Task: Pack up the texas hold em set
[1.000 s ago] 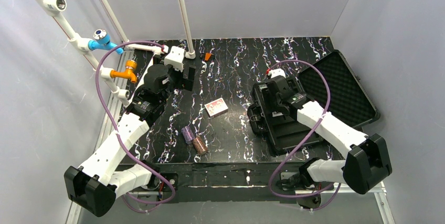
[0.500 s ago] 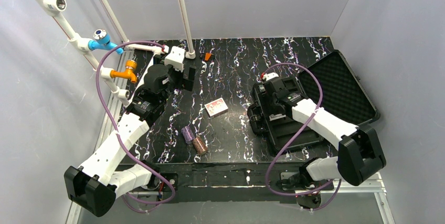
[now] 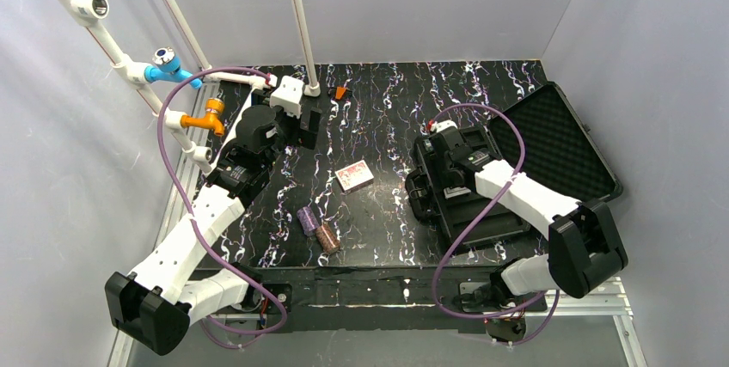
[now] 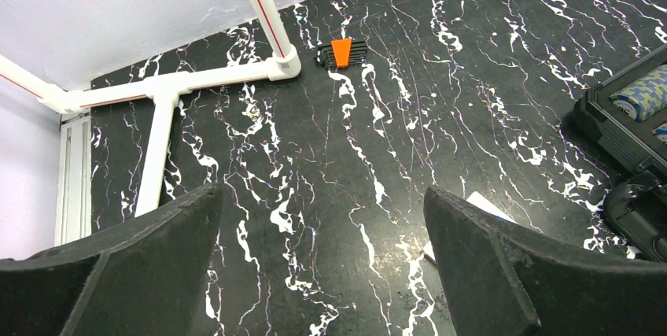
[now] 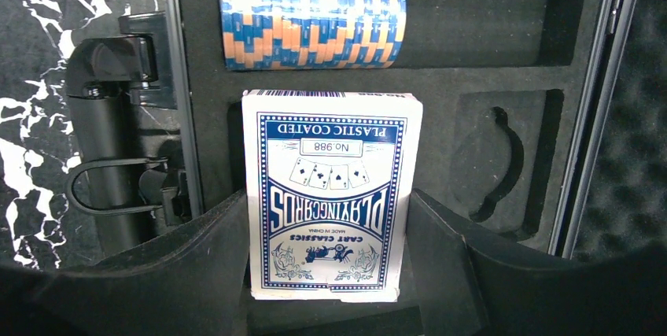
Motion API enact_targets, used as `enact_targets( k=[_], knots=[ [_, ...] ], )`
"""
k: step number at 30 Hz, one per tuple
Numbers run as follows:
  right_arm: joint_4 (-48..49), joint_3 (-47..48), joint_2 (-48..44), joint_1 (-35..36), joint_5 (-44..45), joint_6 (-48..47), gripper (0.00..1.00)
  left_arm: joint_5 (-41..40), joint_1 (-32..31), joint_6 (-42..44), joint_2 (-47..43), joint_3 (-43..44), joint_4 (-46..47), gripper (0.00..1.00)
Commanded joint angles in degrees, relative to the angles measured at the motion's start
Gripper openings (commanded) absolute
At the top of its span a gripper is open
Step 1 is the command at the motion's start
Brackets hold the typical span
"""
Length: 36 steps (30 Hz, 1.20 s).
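The black foam-lined case (image 3: 468, 212) lies open at the right, its lid (image 3: 559, 139) flat behind it. My right gripper (image 5: 329, 273) is shut on a blue-and-white card deck box (image 5: 330, 194), holding it over a rectangular foam slot. A row of blue-and-orange chips (image 5: 311, 15) fills part of the long slot beyond it. On the table lie a red card deck (image 3: 354, 175), a purple chip stack (image 3: 306, 219) and a brown chip stack (image 3: 327, 237). My left gripper (image 4: 322, 265) is open and empty above the back-left of the table.
The case's handle and latches (image 5: 110, 186) are on its left side. A round foam slot (image 5: 495, 163) is beside the deck. An orange-and-black tool set (image 4: 342, 53) lies by the white pipe frame (image 4: 263, 5) at the back. Walls enclose the table.
My right arm has moved down a little while its wrist stays over the case. The left arm and the table objects have not moved.
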Motion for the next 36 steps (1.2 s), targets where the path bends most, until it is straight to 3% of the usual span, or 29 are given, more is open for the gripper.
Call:
enact_targets(
  k=[1, 15, 24, 36],
  knots=[
    [0.82, 0.59, 0.61, -0.48, 2.40, -0.21, 0.51, 0.00, -0.33, 0.67, -0.79, -0.55, 0.41, 0.99],
    [-0.67, 0.51, 0.31, -0.48, -5.80, 0.08, 0.50, -0.09, -0.33, 0.73, -0.66, -0.46, 0.42, 0.99],
    [-6.34, 2.06, 1.15, -0.48, -4.57, 1.85, 0.50, -0.18, -0.37, 0.80, -0.43, -0.52, 0.41, 0.99],
    [-5.96, 1.26, 2.03, -0.48, -7.59, 2.95, 0.51, -0.09, -0.33, 0.84, -0.47, -0.52, 0.41, 0.99]
  ],
)
